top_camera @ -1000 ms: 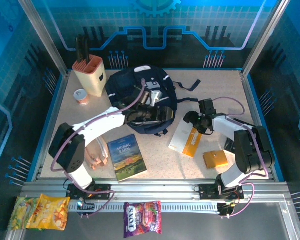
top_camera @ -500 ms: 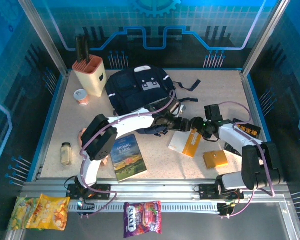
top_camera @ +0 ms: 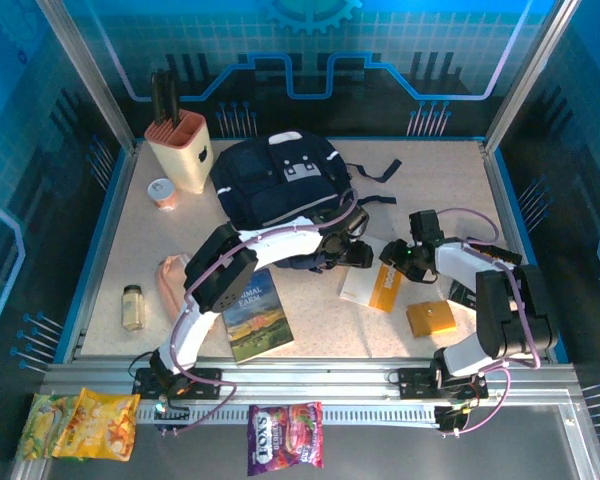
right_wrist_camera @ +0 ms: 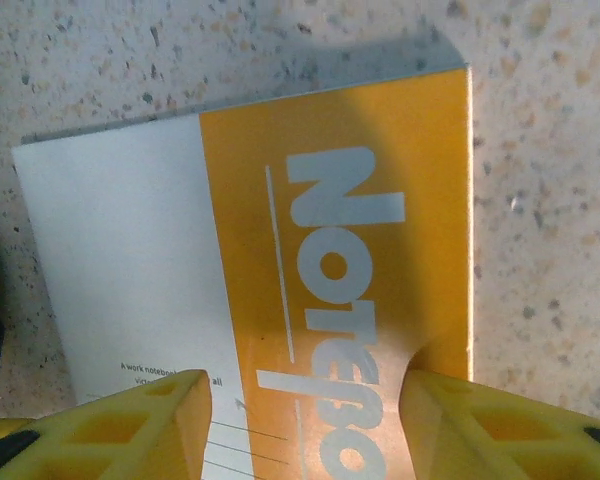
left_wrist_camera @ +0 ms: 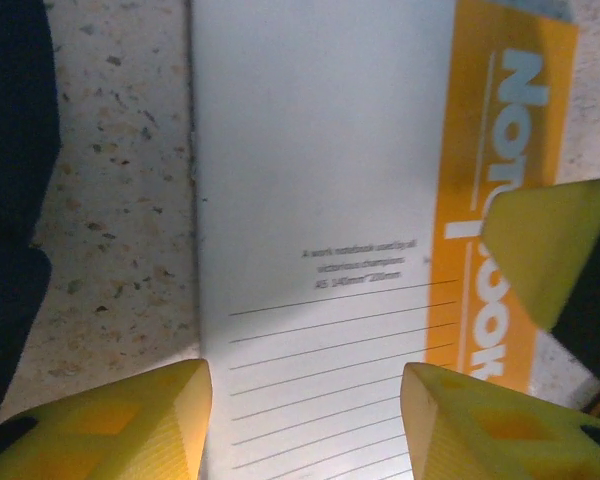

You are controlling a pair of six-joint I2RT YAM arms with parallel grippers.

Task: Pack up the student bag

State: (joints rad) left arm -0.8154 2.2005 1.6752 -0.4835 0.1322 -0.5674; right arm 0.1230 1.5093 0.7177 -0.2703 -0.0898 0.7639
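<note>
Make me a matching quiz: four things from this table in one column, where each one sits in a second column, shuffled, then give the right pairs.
1. student bag
2. knife block
3. notebook
4. Animal Farm book

a. right of centre, lying flat
b. far left corner
c. near edge, left of centre
d. far side, near the middle

Pairs: 1-d, 2-b, 3-a, 4-c

The student bag point(top_camera: 265, 185), a large dark navy fabric backpack with grey buckle patches and a thin pale stripe, is lying flat toward the back middle of the speckled table point(top_camera: 440, 195). Its black straps are trailing out across the surface to the right.
</note>
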